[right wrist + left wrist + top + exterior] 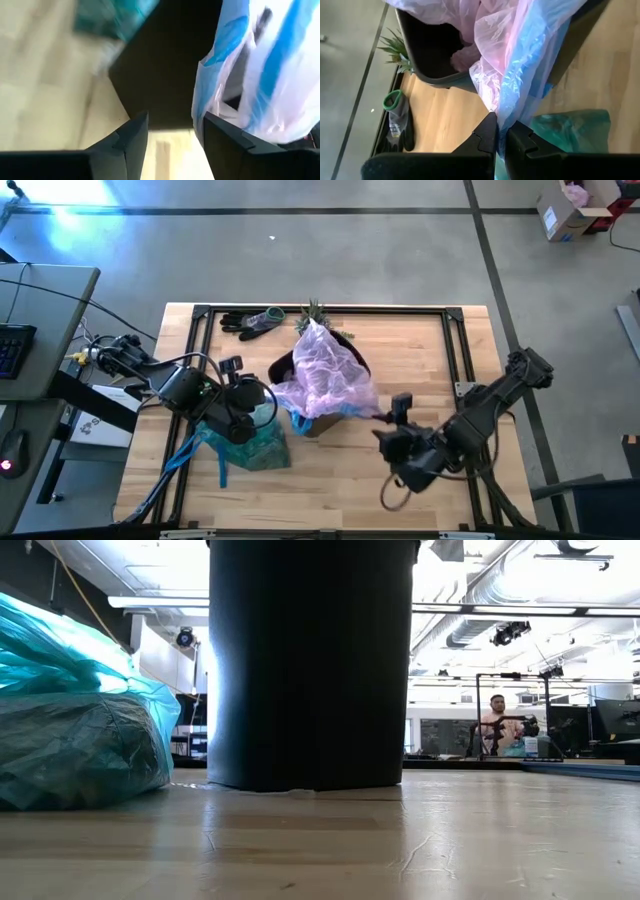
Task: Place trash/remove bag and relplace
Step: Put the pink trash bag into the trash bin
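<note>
While fitting pink liner point(322, 375) onto bin point(432, 55)
Left gripper point(501, 136) pinched liner edge; right gripper point(170, 129) spread, empty. Best pulled evenly over rim, slowly.

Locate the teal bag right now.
High view: the teal bag lies crumpled on the table's front-left part, just under the left gripper and left of the black bin draped with the pink bag.

Teal bag point(252, 442): translucent blue-green, blue ties. Pink liner point(325, 375): pale pink, blue edge strips. Bin point(310, 665): black. Gloves point(250, 322): dark, green cuff. Plant point(313, 312): green. Table point(330, 480): light wood, black frame.
</note>
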Robot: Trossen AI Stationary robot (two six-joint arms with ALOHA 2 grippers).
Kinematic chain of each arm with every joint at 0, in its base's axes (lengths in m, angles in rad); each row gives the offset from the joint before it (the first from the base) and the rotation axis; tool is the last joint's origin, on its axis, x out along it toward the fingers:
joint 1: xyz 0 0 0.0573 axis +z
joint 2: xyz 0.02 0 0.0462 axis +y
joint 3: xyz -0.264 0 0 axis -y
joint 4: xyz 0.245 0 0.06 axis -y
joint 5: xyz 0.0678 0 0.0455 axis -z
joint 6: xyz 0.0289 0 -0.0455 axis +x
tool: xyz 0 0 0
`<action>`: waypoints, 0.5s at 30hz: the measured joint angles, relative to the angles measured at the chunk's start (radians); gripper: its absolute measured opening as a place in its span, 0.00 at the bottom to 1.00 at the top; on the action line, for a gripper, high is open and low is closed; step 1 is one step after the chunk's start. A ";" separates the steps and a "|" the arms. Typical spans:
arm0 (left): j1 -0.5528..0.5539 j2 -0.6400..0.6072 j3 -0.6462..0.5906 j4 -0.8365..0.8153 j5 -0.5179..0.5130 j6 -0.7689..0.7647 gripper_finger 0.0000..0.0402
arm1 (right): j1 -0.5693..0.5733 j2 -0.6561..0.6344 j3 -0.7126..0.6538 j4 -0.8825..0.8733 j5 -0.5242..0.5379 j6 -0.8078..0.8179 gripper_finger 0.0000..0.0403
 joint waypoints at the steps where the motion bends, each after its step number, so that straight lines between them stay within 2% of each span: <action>1: -0.004 0.000 0.000 0.000 0.000 0.000 0.00 | 0.015 0.000 0.003 0.023 0.005 -0.014 0.40; 8: -0.004 0.000 0.000 0.001 -0.001 0.011 0.00 | 0.113 0.000 0.159 0.137 0.054 -0.076 0.40; 13: -0.004 0.000 0.000 0.003 -0.002 0.035 0.00 | 0.166 -0.001 0.318 0.281 0.074 -0.271 0.40; 15: -0.004 0.000 0.000 0.004 -0.002 0.037 0.00 | 0.174 -0.001 0.373 0.342 0.162 -0.340 0.40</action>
